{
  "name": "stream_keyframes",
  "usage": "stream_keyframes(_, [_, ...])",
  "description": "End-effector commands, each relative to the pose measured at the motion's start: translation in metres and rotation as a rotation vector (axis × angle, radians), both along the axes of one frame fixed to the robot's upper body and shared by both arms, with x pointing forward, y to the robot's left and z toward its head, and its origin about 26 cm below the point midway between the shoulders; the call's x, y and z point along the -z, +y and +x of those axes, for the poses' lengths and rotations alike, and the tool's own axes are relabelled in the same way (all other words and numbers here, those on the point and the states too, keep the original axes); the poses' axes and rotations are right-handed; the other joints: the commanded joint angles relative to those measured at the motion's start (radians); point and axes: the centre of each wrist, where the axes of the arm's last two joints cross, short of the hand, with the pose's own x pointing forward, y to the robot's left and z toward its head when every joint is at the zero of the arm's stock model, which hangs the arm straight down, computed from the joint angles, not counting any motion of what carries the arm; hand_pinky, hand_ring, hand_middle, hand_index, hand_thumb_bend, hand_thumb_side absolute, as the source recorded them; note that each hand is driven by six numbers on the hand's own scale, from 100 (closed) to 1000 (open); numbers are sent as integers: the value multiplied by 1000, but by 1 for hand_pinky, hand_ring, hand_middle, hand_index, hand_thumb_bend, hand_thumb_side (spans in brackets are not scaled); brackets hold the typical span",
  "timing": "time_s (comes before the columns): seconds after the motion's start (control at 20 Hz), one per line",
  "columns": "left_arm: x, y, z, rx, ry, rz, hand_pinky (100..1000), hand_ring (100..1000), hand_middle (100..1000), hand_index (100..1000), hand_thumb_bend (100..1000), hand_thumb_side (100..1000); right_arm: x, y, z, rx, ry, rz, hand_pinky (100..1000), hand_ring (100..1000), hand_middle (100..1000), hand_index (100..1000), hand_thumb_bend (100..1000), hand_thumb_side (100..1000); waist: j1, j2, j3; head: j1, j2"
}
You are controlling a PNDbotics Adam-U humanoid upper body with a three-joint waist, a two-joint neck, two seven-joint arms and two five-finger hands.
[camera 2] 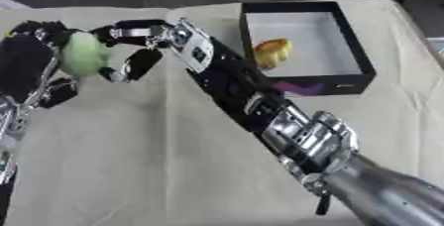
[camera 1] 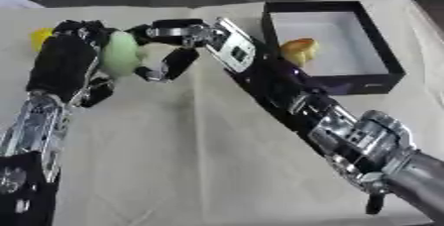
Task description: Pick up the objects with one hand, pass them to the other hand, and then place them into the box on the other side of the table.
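A pale green rounded object [camera 1: 120, 54] sits against the palm of my left hand [camera 1: 62, 59], whose fingers curl round it above the table's left part. My right hand [camera 1: 193, 34] reaches across from the right. Its fingers [camera 1: 147, 28] pass over the object's top and its thumb [camera 1: 173, 65] lies under its right side, at the object's edge but spread. The black box [camera 1: 364, 85] with a white floor stands at the far right, and a yellow-orange item [camera 1: 299, 49] lies inside it near the left wall.
A small yellow thing [camera 1: 41, 36] shows on the cloth behind my left hand. My right forearm [camera 1: 338, 126] crosses the table diagonally in front of the box. The beige tablecloth [camera 1: 191, 160] covers the table.
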Motion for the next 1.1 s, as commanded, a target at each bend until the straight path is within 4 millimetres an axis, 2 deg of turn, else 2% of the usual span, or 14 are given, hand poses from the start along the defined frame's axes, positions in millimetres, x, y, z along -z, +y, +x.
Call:
stream_keyframes(0.05, [-8,3,2,-17,-33,-8,731,598,523,604,149,100,-28,5,-4,-43,-49,15,1000,1000,959,1000,100,322,4,-27,-1,1,-1])
stream_keyframes(0.25, [-9,1,1,-21,-49,-20,729,595,521,602,148,100,-30,6,-5,-53,-18,17,1000,1000,962,1000,100,390,3,-27,0,-2,-2])
stream_keyframes(0.4, [-10,-1,-1,-20,-67,-30,728,594,521,601,149,100,-28,8,-5,-57,9,6,1000,1000,964,1000,100,474,2,-26,1,-4,-3])
stream_keyframes(0.6, [-9,-2,-1,-29,-69,-25,727,593,519,600,154,100,-26,11,-6,-66,46,-7,1000,1000,965,1000,100,531,1,-25,2,-5,-3])
stream_keyframes(1.1, [-15,-13,-4,-9,-95,-55,724,586,514,596,137,100,-21,22,-8,-87,94,-27,1000,1000,966,1000,100,578,-3,-23,7,-13,-5])
